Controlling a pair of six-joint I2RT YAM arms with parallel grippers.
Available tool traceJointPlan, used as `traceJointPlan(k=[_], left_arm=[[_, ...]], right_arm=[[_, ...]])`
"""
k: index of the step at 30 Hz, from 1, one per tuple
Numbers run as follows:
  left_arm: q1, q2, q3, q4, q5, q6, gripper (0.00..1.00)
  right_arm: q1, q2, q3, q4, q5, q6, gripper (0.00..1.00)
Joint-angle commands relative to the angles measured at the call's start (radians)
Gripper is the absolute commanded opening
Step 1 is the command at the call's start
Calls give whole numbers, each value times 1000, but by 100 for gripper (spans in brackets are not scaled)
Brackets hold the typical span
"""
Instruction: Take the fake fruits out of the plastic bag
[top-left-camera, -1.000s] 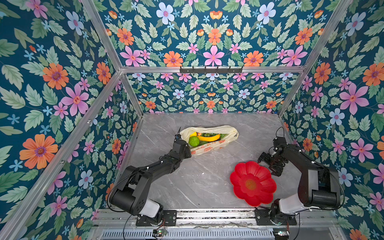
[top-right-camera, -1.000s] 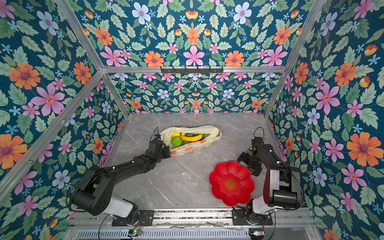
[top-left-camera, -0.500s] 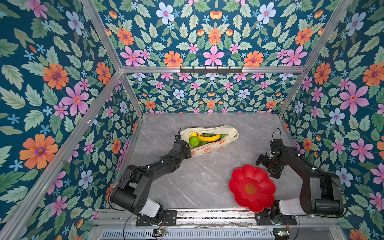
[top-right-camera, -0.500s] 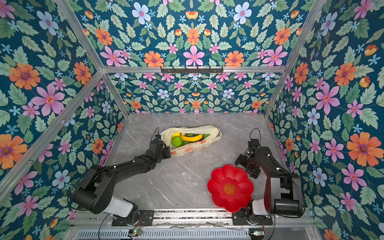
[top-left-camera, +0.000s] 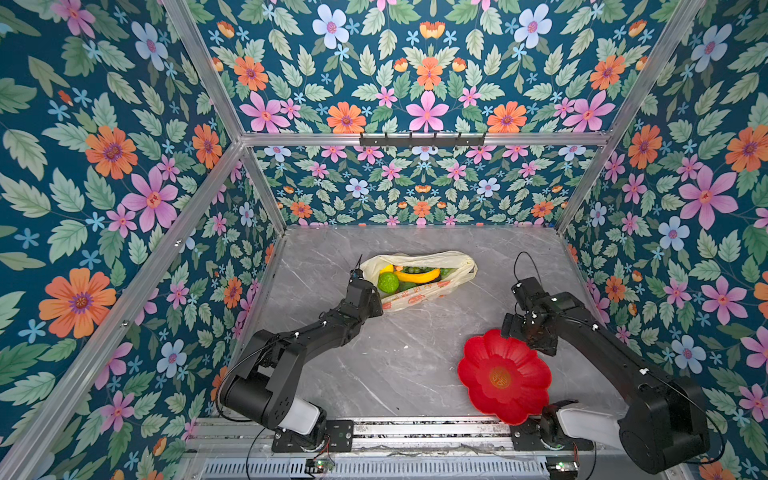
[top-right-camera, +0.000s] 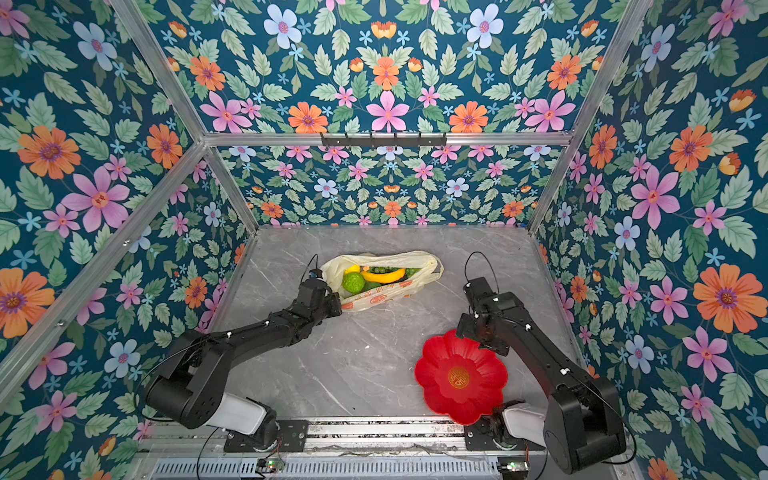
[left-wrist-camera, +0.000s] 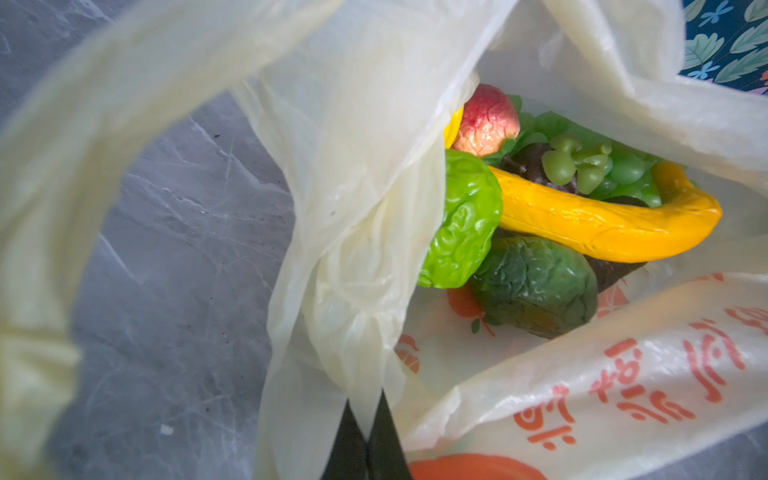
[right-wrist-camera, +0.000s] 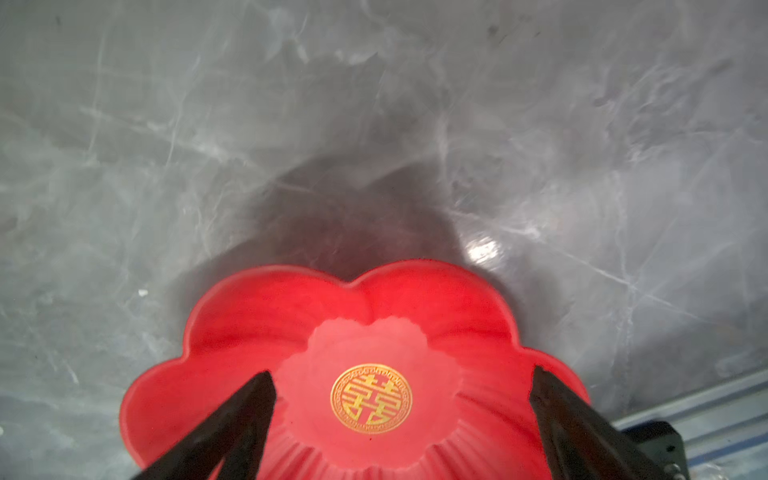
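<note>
Obs. The plastic bag (top-left-camera: 419, 293) lies on the grey marble table (top-left-camera: 395, 365), in the far half, about midway between the left and right edges, well clear of the near edge. Its mouth faces up.

We see the fake fruits (top-left-camera: 409, 278) all inside the bag. In both top views the yellow banana (top-right-camera: 384, 275) lies across the pile, with the lime-green bumpy fruit (top-right-camera: 353, 282) touching its left end. The left wrist view adds a dark avocado (left-wrist-camera: 536, 286) under the banana, a grape bunch (left-wrist-camera: 582, 166) behind it, and a reddish fruit (left-wrist-camera: 486, 120) deeper in, half hidden by film.

Left gripper (left-wrist-camera: 365, 411): at the bag's mouth. We note its fingers (left-wrist-camera: 345, 449) pressed together, pinching a gathered fold of the bag's film. One loop handle arcs around this camera's view.

Right gripper (right-wrist-camera: 401, 372): fingers (right-wrist-camera: 249, 415) spread wide, over the red flower-shaped dish (right-wrist-camera: 374, 299). They do not touch it. The dish (top-left-camera: 505, 376) sits near the near edge, toward the right corner, well apart from the bag, and appears tilted.
</note>
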Motion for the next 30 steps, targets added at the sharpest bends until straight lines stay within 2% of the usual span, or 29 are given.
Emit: traceJointPlan(k=[1,7,11,16,24,30], left_arm=[[1,4,4,8,-6,11,0],[1,2,5,5,-16,14,0],[1,3,4,5,-18,17,0],[1,12,7,4,-16,17,0],[1,9,5,5,-19,20,0],[0,2,4,7,-18,21,0]], right_arm=[[64,29,-11,54,-91,51,98],[144,143,-30,144,-115,86,97],[158,200,-62,234,-139,87,95],[158,219,-48,290,-90,66,94],[156,292,38,271,7,36,94],[177,222,112,200,-30,8,94]])
